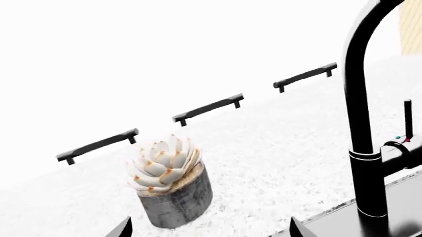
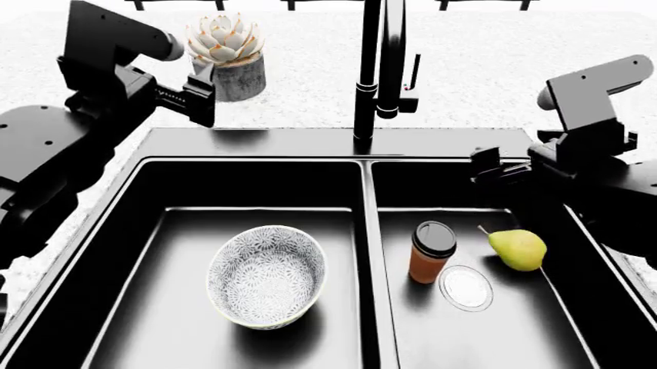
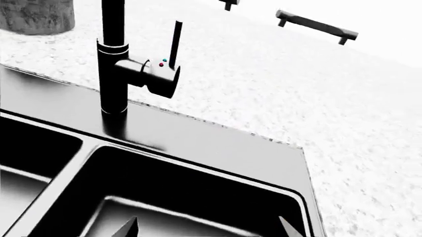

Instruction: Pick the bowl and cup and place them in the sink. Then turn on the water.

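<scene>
In the head view the patterned bowl (image 2: 267, 275) lies in the left basin of the black sink (image 2: 365, 165). The orange-brown cup (image 2: 431, 252) with its black lid stands upright in the right basin. The tall black faucet (image 2: 371, 69) rises behind the divider, its lever (image 2: 414, 73) upright on its right side. It also shows in the left wrist view (image 1: 361, 123) and the right wrist view (image 3: 113, 59). My left gripper (image 2: 202, 96) is open and empty above the sink's back left corner. My right gripper (image 2: 491, 165) is open and empty over the right basin's back edge.
A grey succulent pot (image 2: 231, 58) stands on the white speckled counter (image 2: 493, 69) behind the left basin; it is close ahead in the left wrist view (image 1: 173, 185). A yellow pear (image 2: 518, 249) and a silver drain (image 2: 465, 287) lie in the right basin. Black drawer handles (image 1: 207, 108) line the back.
</scene>
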